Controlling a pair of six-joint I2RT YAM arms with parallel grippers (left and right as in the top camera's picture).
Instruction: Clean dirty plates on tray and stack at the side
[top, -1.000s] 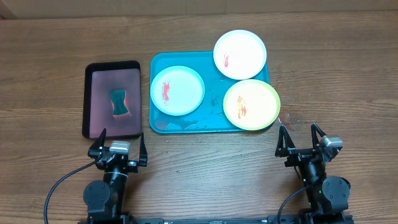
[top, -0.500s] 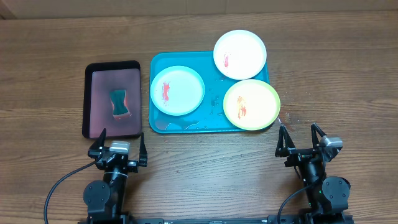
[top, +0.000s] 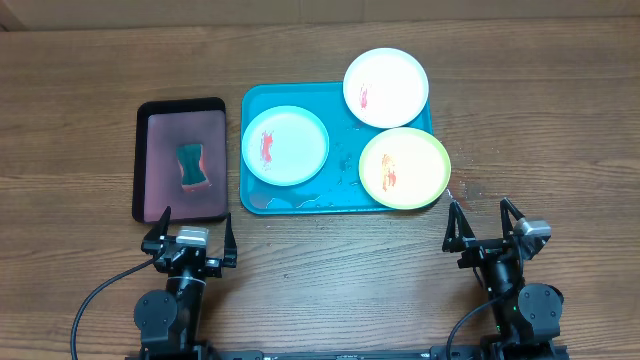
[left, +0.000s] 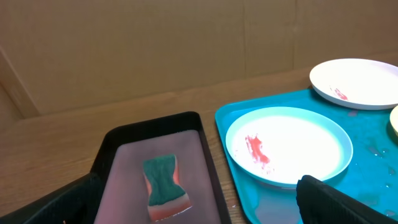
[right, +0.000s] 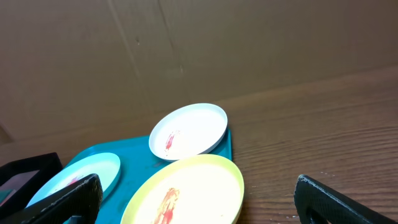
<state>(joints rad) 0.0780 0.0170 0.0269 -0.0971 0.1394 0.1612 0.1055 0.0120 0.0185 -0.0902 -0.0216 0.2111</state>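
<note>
The teal tray (top: 338, 196) lies at the table's middle and holds three smeared plates. The pale blue plate (top: 285, 145) (left: 289, 144) is at its left. The white plate (top: 386, 87) (right: 188, 131) hangs over its far right corner. The yellow-green plate (top: 404, 167) (right: 186, 190) hangs over its near right edge. All carry red-orange smears. My left gripper (top: 190, 238) (left: 199, 208) is open and empty, near of the black tray. My right gripper (top: 485, 224) (right: 199, 202) is open and empty, near and right of the yellow-green plate.
A small black tray (top: 152, 160) (left: 118, 171) with a pinkish inside lies left of the teal tray. A green sponge (top: 191, 165) (left: 164, 183) lies in it. Water drops sit on the teal tray's near part (top: 300, 198). A brown wall stands behind the table.
</note>
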